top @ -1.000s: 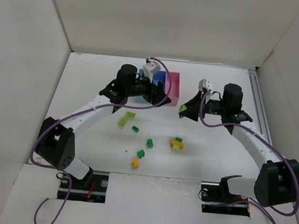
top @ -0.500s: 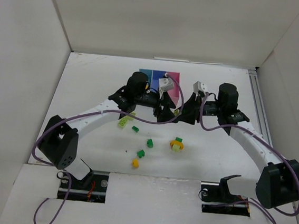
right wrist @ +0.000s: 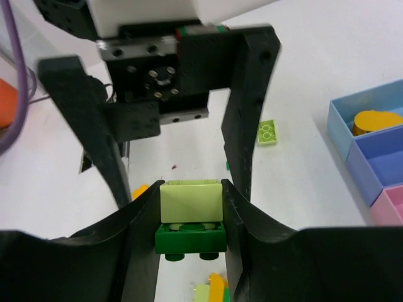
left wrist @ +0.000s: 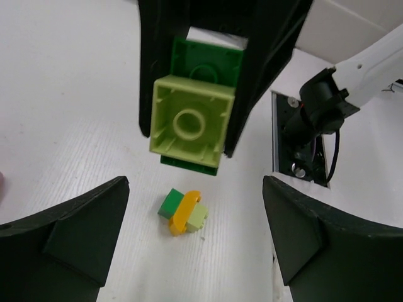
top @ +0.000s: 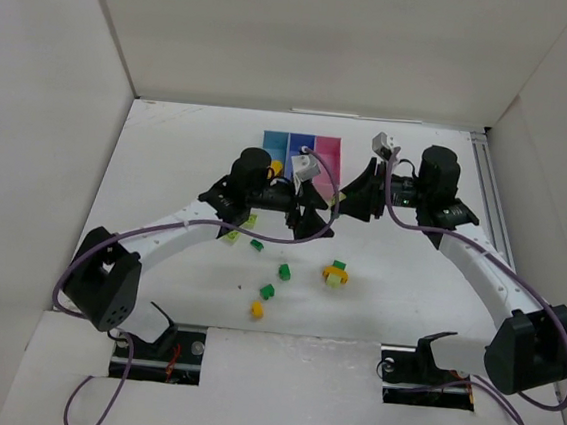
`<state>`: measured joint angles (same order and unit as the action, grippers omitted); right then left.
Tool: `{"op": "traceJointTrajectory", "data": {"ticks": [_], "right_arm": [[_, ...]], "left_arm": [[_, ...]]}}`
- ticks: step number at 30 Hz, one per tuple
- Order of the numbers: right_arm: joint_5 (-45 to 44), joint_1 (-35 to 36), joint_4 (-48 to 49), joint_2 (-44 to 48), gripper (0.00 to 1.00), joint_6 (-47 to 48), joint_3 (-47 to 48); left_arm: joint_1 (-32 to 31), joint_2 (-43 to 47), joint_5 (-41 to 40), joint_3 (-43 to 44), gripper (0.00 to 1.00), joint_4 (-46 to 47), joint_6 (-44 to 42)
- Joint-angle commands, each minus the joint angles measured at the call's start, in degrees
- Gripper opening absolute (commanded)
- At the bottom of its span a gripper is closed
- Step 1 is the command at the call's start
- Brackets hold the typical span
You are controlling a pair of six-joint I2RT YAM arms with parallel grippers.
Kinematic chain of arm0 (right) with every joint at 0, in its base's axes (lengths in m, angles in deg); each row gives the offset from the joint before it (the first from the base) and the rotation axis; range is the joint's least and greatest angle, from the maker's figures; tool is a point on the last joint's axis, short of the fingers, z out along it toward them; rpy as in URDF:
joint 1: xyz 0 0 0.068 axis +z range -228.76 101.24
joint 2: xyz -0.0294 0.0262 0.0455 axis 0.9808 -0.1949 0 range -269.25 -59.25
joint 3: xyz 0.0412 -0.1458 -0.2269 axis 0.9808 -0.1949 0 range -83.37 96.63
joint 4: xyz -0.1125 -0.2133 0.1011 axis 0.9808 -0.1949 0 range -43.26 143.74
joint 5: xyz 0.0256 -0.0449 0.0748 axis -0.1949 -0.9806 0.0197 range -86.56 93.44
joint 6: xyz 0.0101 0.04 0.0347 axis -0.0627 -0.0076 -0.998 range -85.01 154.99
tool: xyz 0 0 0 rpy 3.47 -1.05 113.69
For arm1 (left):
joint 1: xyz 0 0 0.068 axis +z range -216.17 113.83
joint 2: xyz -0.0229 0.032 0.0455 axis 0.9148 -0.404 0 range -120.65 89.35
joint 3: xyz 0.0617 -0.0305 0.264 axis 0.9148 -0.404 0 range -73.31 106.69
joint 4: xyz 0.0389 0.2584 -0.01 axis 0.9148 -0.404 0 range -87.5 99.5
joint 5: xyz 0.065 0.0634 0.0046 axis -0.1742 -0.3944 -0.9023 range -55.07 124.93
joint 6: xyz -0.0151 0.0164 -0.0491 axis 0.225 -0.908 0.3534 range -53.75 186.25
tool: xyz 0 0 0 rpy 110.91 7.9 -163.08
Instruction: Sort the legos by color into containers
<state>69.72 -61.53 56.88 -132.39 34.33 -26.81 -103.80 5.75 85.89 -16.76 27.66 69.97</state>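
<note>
My right gripper (right wrist: 191,190) is shut on a stack of two legos, a lime brick (right wrist: 190,199) on a dark green brick (right wrist: 191,238), held in the air. My left gripper (left wrist: 195,189) is open and faces that stack (left wrist: 189,121) from close by, with nothing between its fingers. In the top view the two grippers (top: 315,221) (top: 348,201) meet just in front of the containers (top: 302,152). The light blue bin (right wrist: 343,129) holds an orange lego (right wrist: 376,119). A joined green, orange and lime piece (left wrist: 184,212) lies on the table below.
Loose legos lie on the table between the arms: two lime plates (right wrist: 267,132), three dark green bricks (top: 257,245) (top: 284,271) (top: 267,291) and an orange one (top: 257,309). White walls (top: 48,150) enclose the table on three sides.
My left gripper has left the bins and swung back and slightly right toward my right gripper. My right gripper has raised its stack a little.
</note>
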Motion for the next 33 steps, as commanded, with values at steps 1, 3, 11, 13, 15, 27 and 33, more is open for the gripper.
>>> {"op": "traceJointTrajectory", "data": {"ticks": [1,3,11,13,15,27,33], "right_arm": [[-1.85,0.25,1.70,1.33,0.00,-4.34,2.16],[-2.38,0.26,3.44,2.03,0.00,-7.57,1.63],[-4.05,0.26,24.35,4.85,0.00,-26.22,-3.03],[-2.57,0.26,26.12,4.85,0.00,-28.06,-3.56],[-1.95,0.26,26.74,4.24,0.00,-29.22,-3.56],[-1.42,1.93,26.75,4.24,0.00,-29.74,-3.56],[-3.08,1.93,26.75,4.24,0.00,-28.08,-3.56]], "left_arm": [[0.10,5.19,0.11,-1.35,0.84,11.45,4.44],[0.10,5.72,-0.42,-2.58,0.84,15.75,6.37],[0.10,4.58,1.25,-2.59,0.83,19.99,9.54],[0.10,4.58,1.25,-2.59,0.83,21.22,10.07],[0.10,5.19,1.25,-3.38,0.83,24.11,10.94],[2.03,2.47,9.50,-5.93,0.75,45.03,25.97],[2.03,0.62,9.51,-4.79,0.68,47.15,28.09]]}}
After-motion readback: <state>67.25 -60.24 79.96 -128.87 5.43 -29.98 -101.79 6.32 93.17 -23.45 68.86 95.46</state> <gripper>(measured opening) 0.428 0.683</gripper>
